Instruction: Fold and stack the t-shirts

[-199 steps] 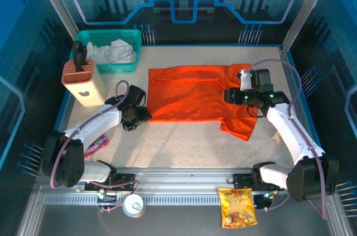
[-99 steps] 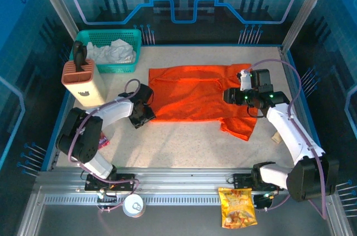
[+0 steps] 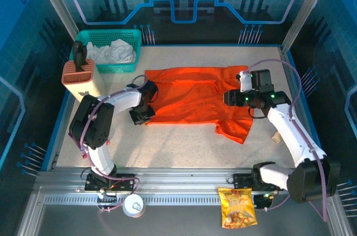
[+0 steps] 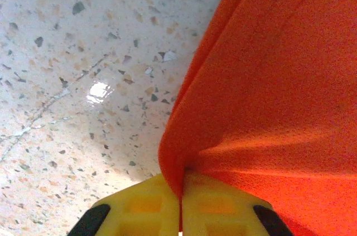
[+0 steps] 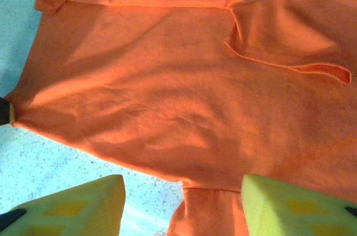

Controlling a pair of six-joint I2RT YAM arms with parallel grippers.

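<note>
**Left fingers have now closed on the t-shirt's corner**

The orange t-shirt (image 3: 189,99) lies spread on the worktop (image 3: 184,141), on the near side of the teal basket (image 3: 114,68), and reaches away from it toward the right arm. 1 second ago the left fingers (image 3: 142,116) were apart and stood higher, close to the t-shirt's edge. Now they have come to the hem corner that lies in front of the basket, and they are clenched on it. The left wrist view agrees: the 2 yellow fingers (image 4: 145,205) are pressed together and a fold of the t-shirt (image 4: 268,80) runs down between them, with speckled worktop (image 4: 83,52) beside it. The cloth edge on the basket's side has also moved a little closer to the basket, and the sleeve at the far end has shifted slightly.

The right fingers (image 3: 228,97) have hardly changed. They hang over the end of the t-shirt far from the basket, near the sleeve, released and holding nothing. In the right wrist view the 2 fingers (image 5: 83,202) stand well apart above flat cloth (image 5: 167,80).

In my judgement the first grasp for the next fold is made, but only on 1 side. One side of the t-shirt, with its sleeve, is already folded over onto the body, but the next fold has not begun and nothing is stacked. The right fingers probably need a hold too, otherwise this thin cloth may drag and bunch
</note>
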